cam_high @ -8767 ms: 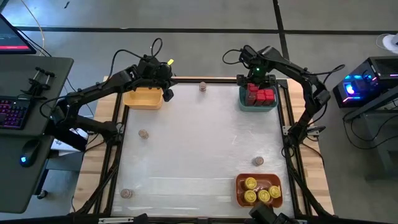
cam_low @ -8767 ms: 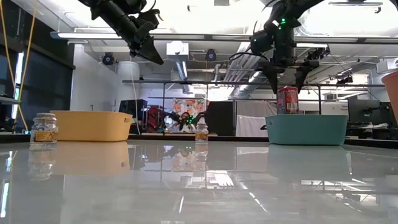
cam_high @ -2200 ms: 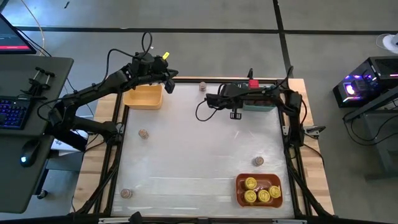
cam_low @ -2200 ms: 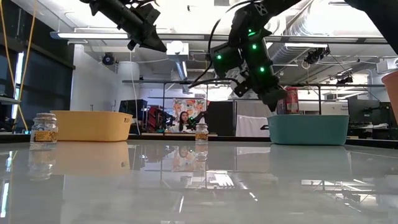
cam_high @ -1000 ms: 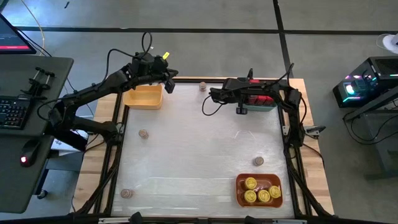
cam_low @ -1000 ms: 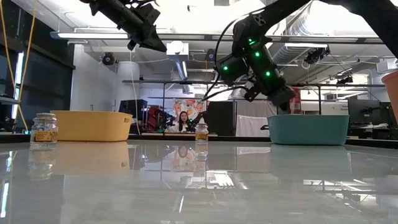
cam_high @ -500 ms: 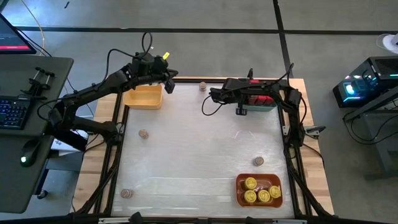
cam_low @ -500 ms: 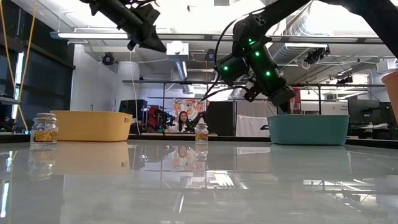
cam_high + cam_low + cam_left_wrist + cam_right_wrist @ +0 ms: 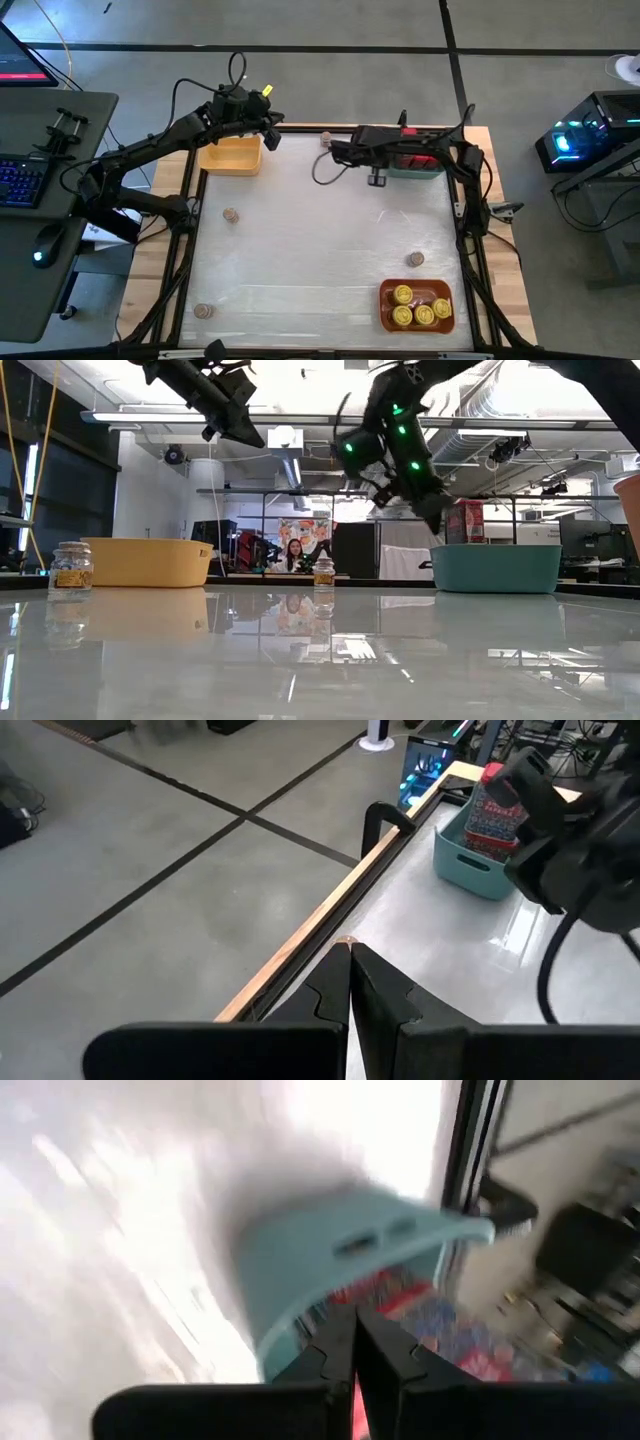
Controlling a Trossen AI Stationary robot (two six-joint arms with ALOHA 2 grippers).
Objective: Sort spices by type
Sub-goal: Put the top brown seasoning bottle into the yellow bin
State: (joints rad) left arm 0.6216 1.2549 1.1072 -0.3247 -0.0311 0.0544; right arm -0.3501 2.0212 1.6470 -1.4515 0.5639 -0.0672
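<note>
Glossy white tabletop: right gripper, jaws closed and empty, hovers by the near left side of the teal bin; closed left gripper waits farther off.

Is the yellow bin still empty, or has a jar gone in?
Empty: the high view shows only the bare floor of the yellow bin; four tan-brown jars sit on the table.

bench: white glossy top, wooden edges, black frame.
bins: yellow plastic bin far left corner; teal plastic bin far right; orange plastic bin near right.
side desk: dark desk, keyboard, mouse.
background: seated person, low view.
</note>
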